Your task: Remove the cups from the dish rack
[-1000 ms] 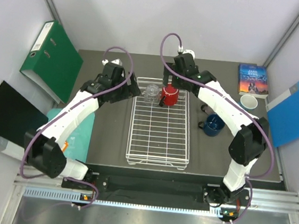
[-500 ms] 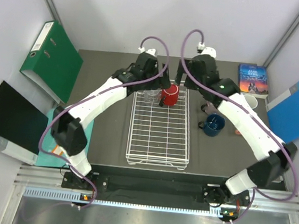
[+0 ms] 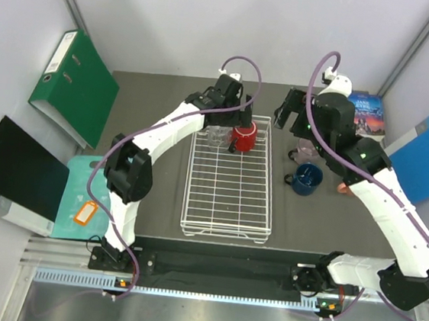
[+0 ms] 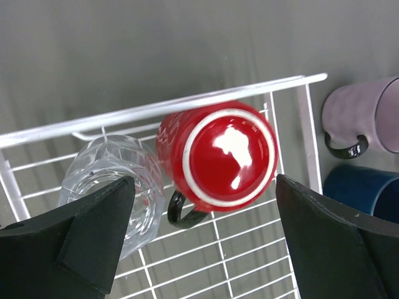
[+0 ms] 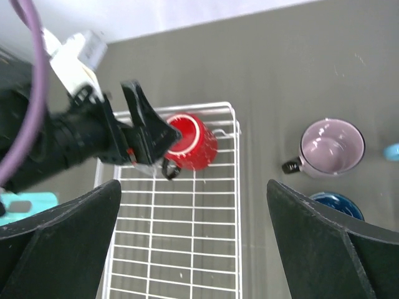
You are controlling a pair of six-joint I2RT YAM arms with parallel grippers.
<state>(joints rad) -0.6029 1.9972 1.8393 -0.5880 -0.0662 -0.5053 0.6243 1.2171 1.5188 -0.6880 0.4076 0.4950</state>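
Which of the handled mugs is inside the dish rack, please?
The red mug, at the rack's far end; the mauve mug and dark blue mug stand on the table outside it.

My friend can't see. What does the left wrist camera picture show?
A red mug sits upside down in a corner of the white dish rack, a clear glass beside it. Two open black fingers hover above them.

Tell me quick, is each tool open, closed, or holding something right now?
Left tool: open, empty, hovering over the red mug and glass tumbler.
Right tool: open, holding nothing.
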